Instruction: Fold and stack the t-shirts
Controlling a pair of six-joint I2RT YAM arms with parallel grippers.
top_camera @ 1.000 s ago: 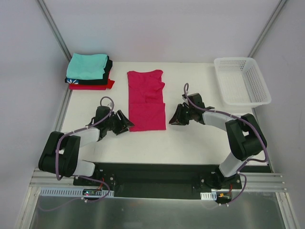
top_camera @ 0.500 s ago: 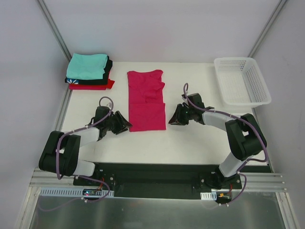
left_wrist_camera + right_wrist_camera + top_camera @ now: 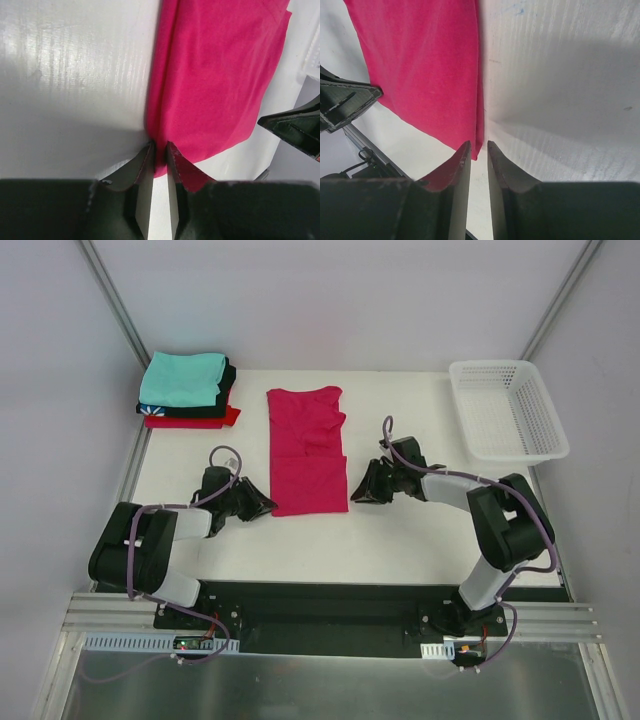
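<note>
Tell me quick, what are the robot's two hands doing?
Left gripper: shut on the pink t-shirt's corner.
Right gripper: still slightly open at the pink t-shirt's other corner.

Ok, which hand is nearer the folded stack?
Left. The left hand is at the near left corner of the pink shirt, toward the stack; the right hand is at its near right corner.

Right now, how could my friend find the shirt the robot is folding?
Look at the white table. In its middle, between the left hand and the right hand, lies a long pink t-shirt. It alone lies flat by itself; the other shirts sit piled in the far left corner.
</note>
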